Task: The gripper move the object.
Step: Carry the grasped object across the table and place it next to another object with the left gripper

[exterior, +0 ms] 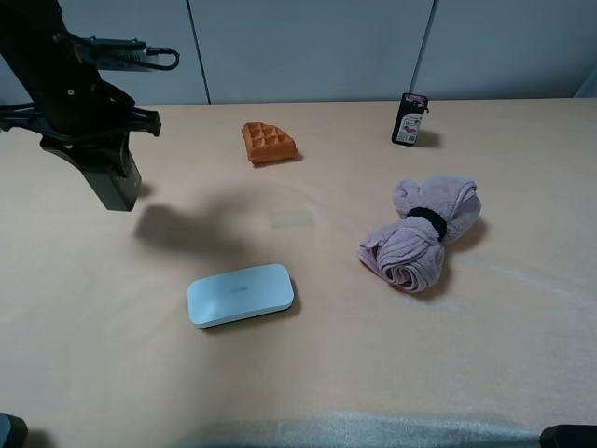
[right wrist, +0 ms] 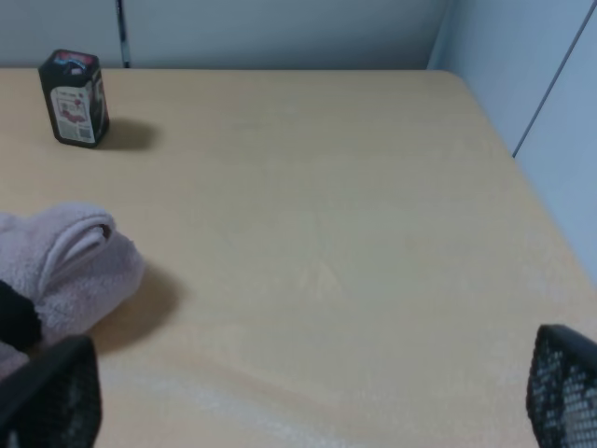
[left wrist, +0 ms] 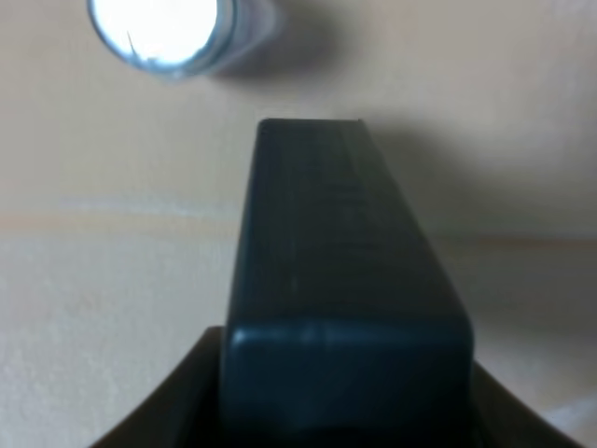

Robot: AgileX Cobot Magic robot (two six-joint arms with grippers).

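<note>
Left gripper (exterior: 89,147): closed around the dark box (exterior: 114,185), gripping its upper part. The box hangs tilted from the arm at the far left of the table (exterior: 326,373). Its lower end appears clear of the surface, with its shadow lying apart on the wood just beside it.

Left wrist view: the box (left wrist: 340,280) fills the centre, flat-sided and dark green-black, with a black finger (left wrist: 182,397) pressed against either side. Past its far end a small clear bottle (left wrist: 163,33) with a bright round top stands on the table, apart from the held box.

Right gripper (right wrist: 306,397): jaws spread wide, nothing between them. Its mesh-faced fingers (right wrist: 51,397) show only at the edges of the wrist view, above bare tabletop.

Other items, all resting on the table and well apart from each other:
- orange waffle (exterior: 269,142), far centre
- small black box (exterior: 409,119) with a whitish label, upright, far right
- rolled pink towel (exterior: 422,233) bound by a black band, right of centre
- pale flat case (exterior: 241,294), nearer the front, left of centre
</note>
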